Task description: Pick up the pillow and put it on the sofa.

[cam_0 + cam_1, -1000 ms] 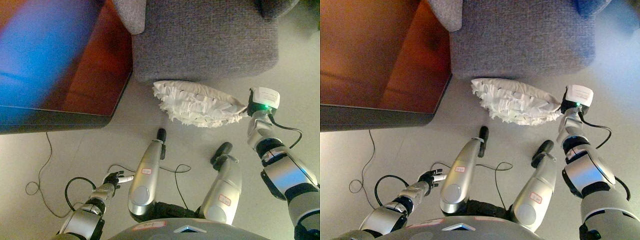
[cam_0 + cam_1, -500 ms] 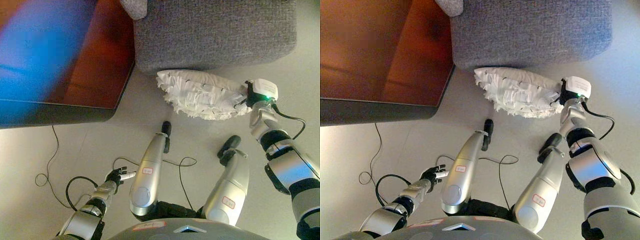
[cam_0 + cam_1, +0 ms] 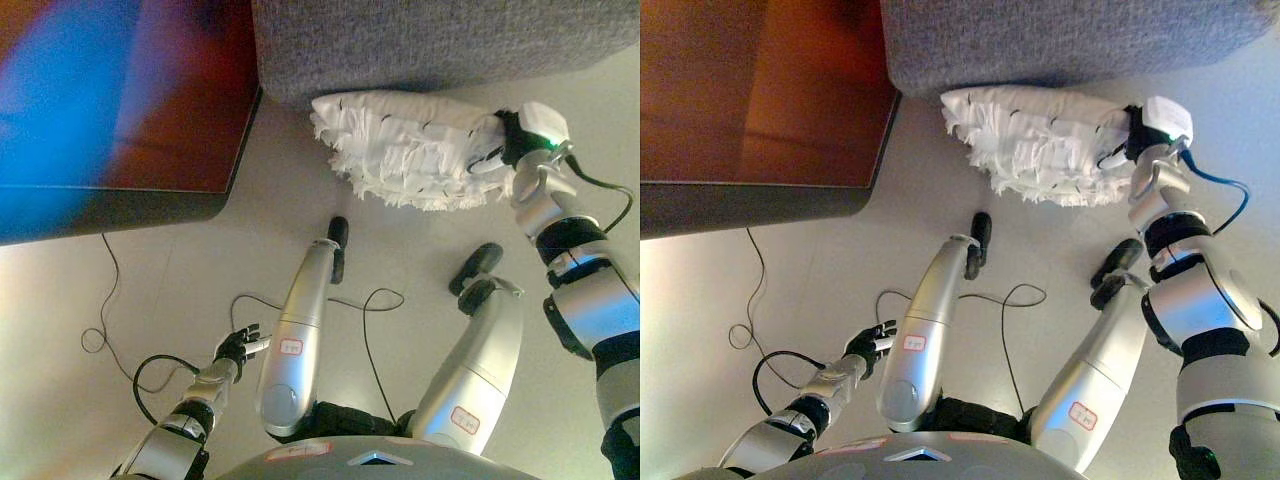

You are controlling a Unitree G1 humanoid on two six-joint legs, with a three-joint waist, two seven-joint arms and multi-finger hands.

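A white ruffled pillow (image 3: 412,148) lies on the pale floor against the front of the grey sofa (image 3: 440,40). My right hand (image 3: 506,148) is at the pillow's right end, its dark fingers open against the ruffles. My left hand (image 3: 238,346) hangs low at the lower left, well away from the pillow, with its fingers relaxed and spread. The pillow also shows in the right eye view (image 3: 1040,140), as does the right hand (image 3: 1124,138).
A dark red-brown wooden table (image 3: 190,110) stands to the left of the sofa, its edge close to the pillow's left end. Bare pale floor (image 3: 170,270) lies in front of the table.
The camera has moved closer and shifted, so sofa and pillow sit higher in view. My right hand has moved further onto the pillow's right end. The left hand stays low.
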